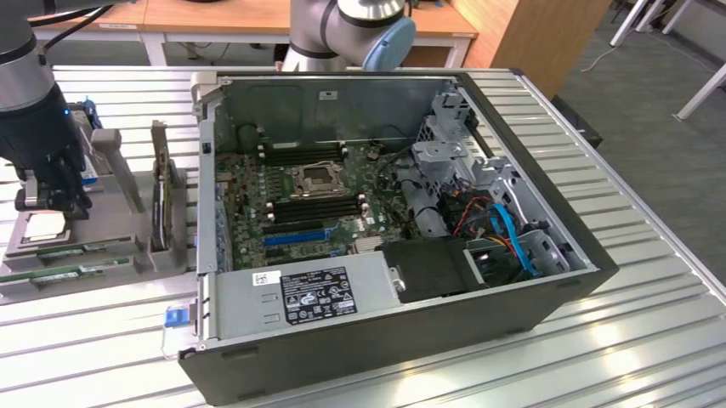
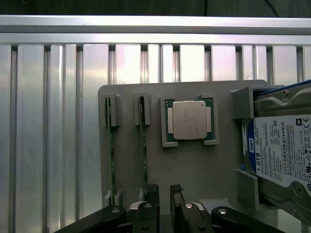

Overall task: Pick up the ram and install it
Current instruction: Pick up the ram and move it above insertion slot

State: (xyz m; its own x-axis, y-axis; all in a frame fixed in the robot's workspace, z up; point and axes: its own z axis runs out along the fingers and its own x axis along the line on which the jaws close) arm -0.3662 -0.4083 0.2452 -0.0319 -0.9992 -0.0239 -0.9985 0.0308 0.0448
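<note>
Two green ram sticks stand on edge in slots of a grey holder. In the exterior view the ram sticks lie at the holder's near end, left of the computer case. My gripper hangs above the holder, its black fingers a little apart with nothing between them. It is just off the nearer ram stick, on the processor's side. In the exterior view the gripper sits over the holder's left part.
A processor lies flat in the holder, and a hard drive with a blue label stands beside it. The open computer case shows the motherboard with black memory slots. All rests on a ribbed metal table.
</note>
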